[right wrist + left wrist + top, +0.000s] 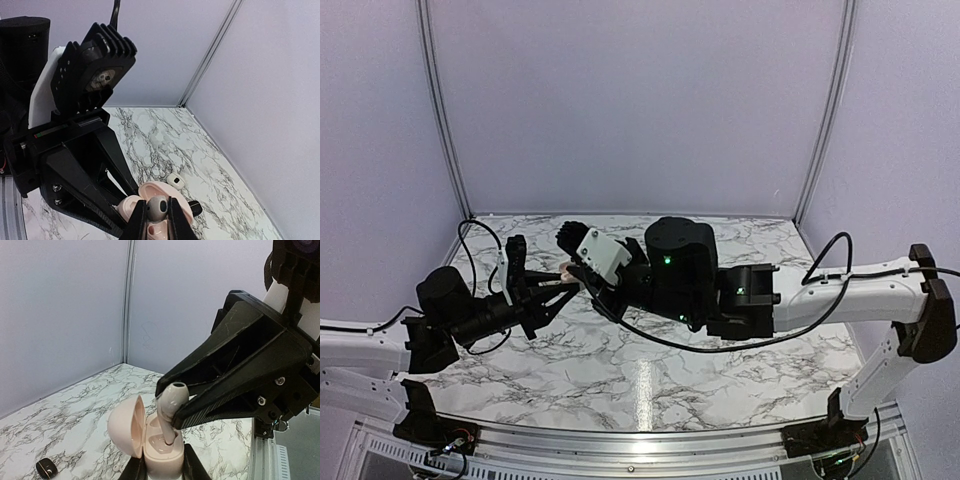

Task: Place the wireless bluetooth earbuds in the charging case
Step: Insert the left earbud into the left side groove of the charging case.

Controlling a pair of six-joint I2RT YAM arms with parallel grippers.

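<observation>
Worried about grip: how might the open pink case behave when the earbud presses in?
Probably rigid: the charging case shows no dent where the left gripper clamps it. Being smooth and rounded, it could slip or twist as the earbud pushes.

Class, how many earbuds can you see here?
1: a pale earbud in the jaws of the right gripper, at the open case. More may be hidden.

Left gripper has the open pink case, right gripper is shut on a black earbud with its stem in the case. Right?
No: the earbud in the right gripper is pale pink like the charging case, not black; the left wrist view shows it. The rest holds: the left gripper grips the open case.
</observation>
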